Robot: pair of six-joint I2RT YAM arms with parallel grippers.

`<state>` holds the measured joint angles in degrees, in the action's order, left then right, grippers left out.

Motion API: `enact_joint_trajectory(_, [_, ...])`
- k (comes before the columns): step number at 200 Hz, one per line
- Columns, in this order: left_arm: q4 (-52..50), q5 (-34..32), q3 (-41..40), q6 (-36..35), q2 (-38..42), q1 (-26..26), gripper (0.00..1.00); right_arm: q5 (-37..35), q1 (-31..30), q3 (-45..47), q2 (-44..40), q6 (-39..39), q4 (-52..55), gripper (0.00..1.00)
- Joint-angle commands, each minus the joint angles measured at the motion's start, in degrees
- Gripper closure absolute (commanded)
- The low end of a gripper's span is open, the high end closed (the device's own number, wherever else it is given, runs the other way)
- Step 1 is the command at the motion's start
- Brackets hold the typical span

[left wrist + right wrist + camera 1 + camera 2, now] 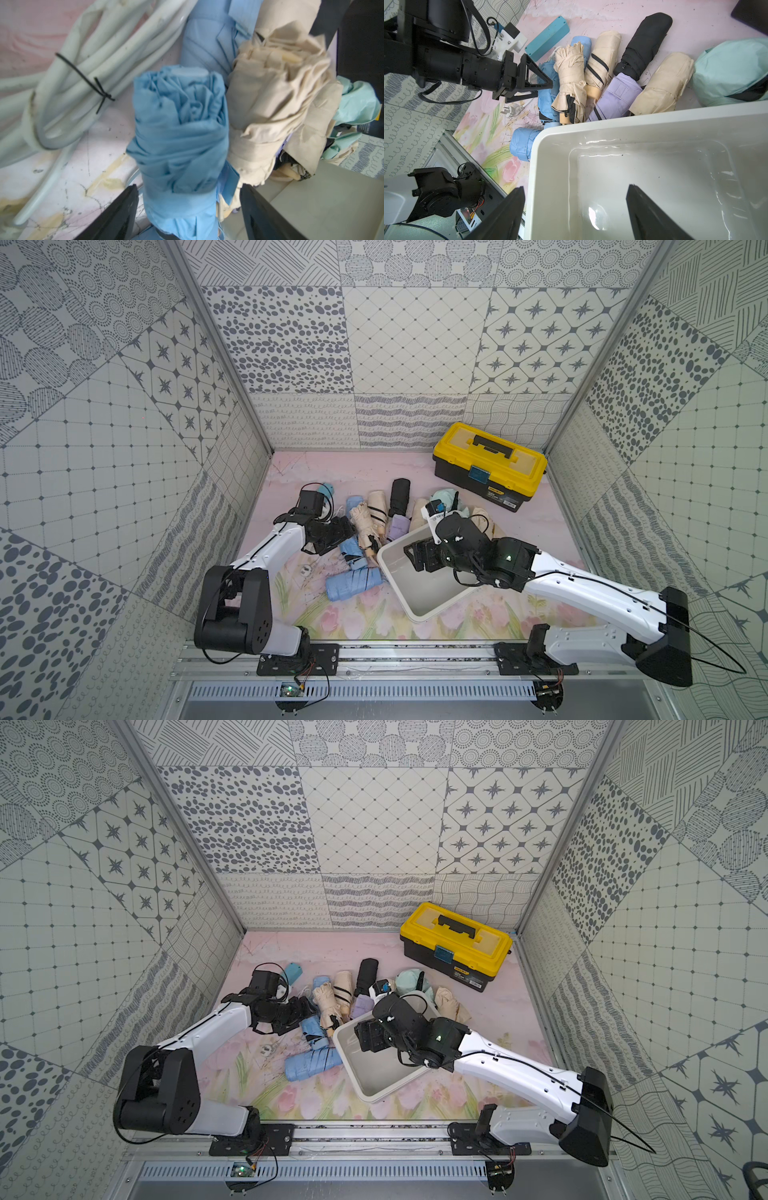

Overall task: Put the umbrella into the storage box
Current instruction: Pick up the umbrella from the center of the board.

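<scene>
Nearest, a metal rail (415,655) runs along the counter's (332,472) front edge in both top views. Behind it, right of centre, sits the empty white box (432,593), the right end effector (411,559) hanging over it; folded umbrellas (376,510) are heaped at its far side, a toolbox (490,464) in the back right corner. Left wrist: the left end effector (189,186) stands wide, jaws either side of a blue umbrella (178,128) in that heap, not gripping it, a beige umbrella (270,93) touching it. Right wrist: jaws well apart above the box floor, holding nothing
</scene>
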<state>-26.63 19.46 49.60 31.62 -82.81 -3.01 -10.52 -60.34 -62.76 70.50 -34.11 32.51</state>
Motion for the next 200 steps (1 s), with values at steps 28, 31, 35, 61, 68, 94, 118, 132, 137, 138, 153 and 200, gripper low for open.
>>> enact_joint_trajectory(28, [0.7, 1.2, -0.9, 2.2, -1.3, -0.7, 0.3, 0.3, 0.2, 0.8, -0.2, -0.5, -2.2, 0.17])
enact_joint_trajectory(31, [0.6, 1.1, -0.7, 2.2, -1.7, -0.7, 0.3, 0.3, 0.2, 0.7, -0.2, -0.5, -2.2, 0.17])
enact_joint_trajectory(35, [0.7, 1.0, -0.4, 2.1, -2.2, -0.8, 0.3, 0.3, 0.2, 0.8, -0.3, -0.6, -2.2, 0.17])
enact_joint_trajectory(61, [0.1, -0.5, 1.5, 1.7, -5.5, -0.9, 0.28, 0.3, 0.2, 0.6, -0.2, -0.9, -2.2, 0.17])
enact_joint_trajectory(68, [0.3, -1.2, 1.6, 1.6, -6.2, -0.9, 0.26, 0.3, 0.2, 0.7, -0.3, -1.0, -2.2, 0.17])
enact_joint_trajectory(94, [0.1, -2.8, 2.3, 1.5, -8.6, -0.9, 0.27, 0.4, 0.2, 0.6, -0.3, -1.0, -2.2, 0.17])
enact_joint_trajectory(118, [0.3, -3.9, 2.2, 1.7, -10.7, -0.9, 0.33, 0.6, 0.2, 0.5, -0.4, -1.0, -2.1, 0.17])
enact_joint_trajectory(132, [0.6, -4.1, 1.9, 2.1, -11.5, -0.9, 0.39, 0.5, 0.2, 0.5, -0.5, -1.0, -2.1, 0.17])
enact_joint_trajectory(137, [0.6, -4.1, 1.7, 2.2, -11.7, -0.9, 0.41, 0.5, 0.2, 0.6, -0.6, -1.1, -2.1, 0.17])
enact_joint_trajectory(138, [0.6, -4.1, 1.6, 2.3, -11.8, -0.9, 0.41, 0.5, 0.2, 0.6, -0.7, -1.1, -2.1, 0.17])
enact_joint_trajectory(153, [0.7, -4.2, 1.3, 3.0, -11.7, -0.9, 0.48, 0.5, 0.2, 0.7, -1.0, -1.3, -1.9, 0.17])
enact_joint_trajectory(200, [-1.0, -6.4, 0.6, 5.7, -4.4, -0.8, 0.64, 1.1, 0.2, 1.0, -1.8, -1.5, -2.0, 0.17])
